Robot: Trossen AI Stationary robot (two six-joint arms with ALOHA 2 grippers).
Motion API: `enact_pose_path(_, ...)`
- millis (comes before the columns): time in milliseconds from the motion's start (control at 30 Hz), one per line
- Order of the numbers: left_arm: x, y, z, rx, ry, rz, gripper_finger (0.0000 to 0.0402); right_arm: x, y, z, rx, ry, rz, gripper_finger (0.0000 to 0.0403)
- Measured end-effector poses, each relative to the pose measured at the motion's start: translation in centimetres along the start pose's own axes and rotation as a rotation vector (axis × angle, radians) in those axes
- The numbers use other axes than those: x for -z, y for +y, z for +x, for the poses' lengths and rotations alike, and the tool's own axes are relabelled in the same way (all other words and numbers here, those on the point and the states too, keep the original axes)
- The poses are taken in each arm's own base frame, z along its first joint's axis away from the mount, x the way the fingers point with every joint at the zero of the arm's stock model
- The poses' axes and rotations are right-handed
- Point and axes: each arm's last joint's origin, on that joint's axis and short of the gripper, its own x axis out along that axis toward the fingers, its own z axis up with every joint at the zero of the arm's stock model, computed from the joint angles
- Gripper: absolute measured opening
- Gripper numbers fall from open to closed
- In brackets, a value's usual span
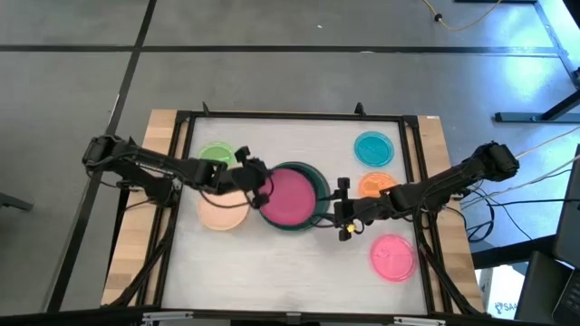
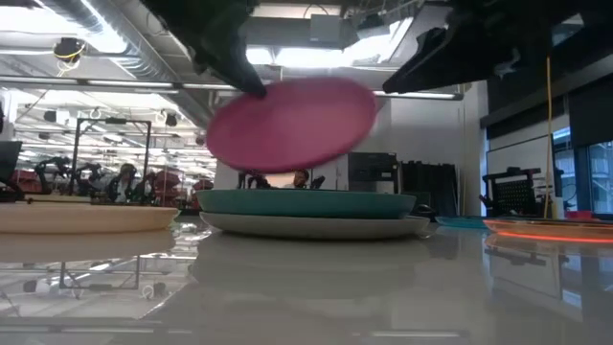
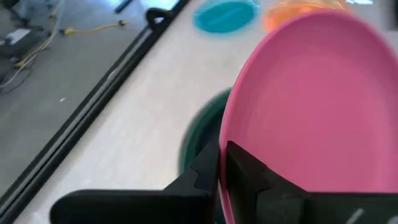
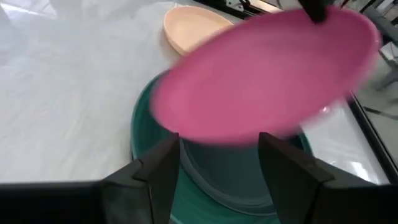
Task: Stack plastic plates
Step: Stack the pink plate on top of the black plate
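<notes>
The magenta plate (image 1: 290, 196) is being held in the air above the middle of the table (image 1: 272, 263), pinched at its rim by the left gripper (image 1: 259, 192), whose jaws are clenched on the plate's edge. In the low view the plate (image 2: 291, 123) is being carried tilted, clear of the stack beneath it. That stack is being formed by the dark green plate (image 2: 306, 201) resting on the grey plate (image 2: 311, 226); from above, only a crescent of the dark green plate (image 1: 319, 201) is being left uncovered by the magenta one.

The right gripper (image 1: 344, 215) is being kept just beside the stack, on its right edge, with its jaws spread apart and nothing between them; in the right wrist view the two fingers (image 4: 158, 171) are being shown wide of each other, over the green plate's near rim (image 4: 146, 162).

The peach plate (image 1: 222, 210) is being left flat on the table just left of the stack, partly under the left arm, with the small green plate (image 1: 216, 156) beside it toward the far side. On the right half of the table, the teal plate (image 1: 373, 148), the orange plate (image 1: 373, 185) and the pink plate (image 1: 392, 255) are being left lying separately, the orange one partly covered by the right arm.
</notes>
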Motion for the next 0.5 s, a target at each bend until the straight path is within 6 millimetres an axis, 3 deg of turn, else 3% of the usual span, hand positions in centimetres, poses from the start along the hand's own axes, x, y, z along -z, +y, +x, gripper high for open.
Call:
enact_pose_path(267, 1.1, 2.1, 2.4, 0.021, 0.03, -0.065, 0.0017, 0.1, 0.0, 0.0, 0.003, 0.011, 0.018, 0.0207)
enact_pose_path(500, 2.3, 2.2, 4.3, 0.0, 0.022, -0.089, 0.0018, 0.6, 0.0, 0.1, 0.021, 0.023, 0.017, 0.0207)
